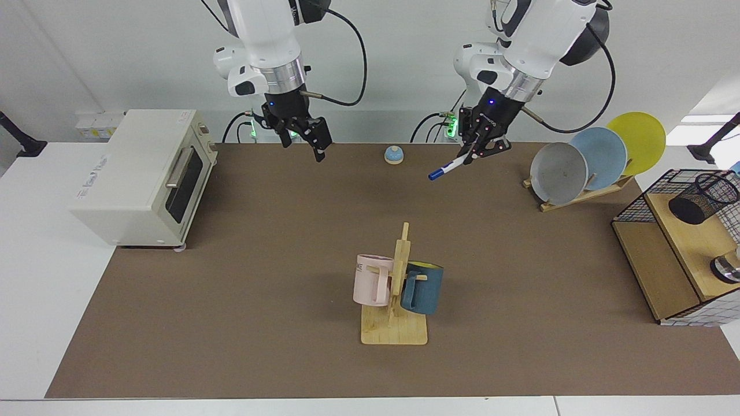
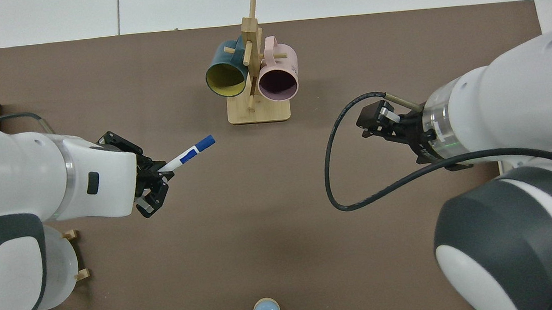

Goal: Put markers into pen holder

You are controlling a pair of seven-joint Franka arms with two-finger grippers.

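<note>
Left gripper [image 1: 478, 151] hangs above the mat [image 1: 277, 242], at the far side, between the small blue dome [image 1: 393, 154] and the plate rack [image 1: 584, 193]. Its fingers are clamped on the white end of the marker [image 1: 446, 169]. The marker sticks out of the fingertips, tilted, blue cap lowest and pointing toward the table centre. It is off the mat, touching nothing but the fingers. In the top view the same gripper [image 2: 154, 179] holds the marker [image 2: 189, 153] by its tail, cap aimed toward the mug stand [image 2: 257, 111], well short of it.

Pen holder [image 1: 702, 199] is far from the marker: it lies tilted on the wooden shelf [image 1: 688, 242] inside the wire basket [image 1: 636, 211], at the table's edge beyond the plates. Its mouth faces up and away from the arms. Nothing visible inside it.

Right gripper [image 1: 315, 141] moves through the air near the oven [image 1: 144, 173], above the mat's far edge, carrying nothing. Its jaws are fully open; in the top view [image 2: 379, 122] the fingers are hard to separate.

Pink mug [image 1: 373, 280] and blue mug [image 1: 422, 287] hang on the stand in mid-table, well clear of both grippers.
</note>
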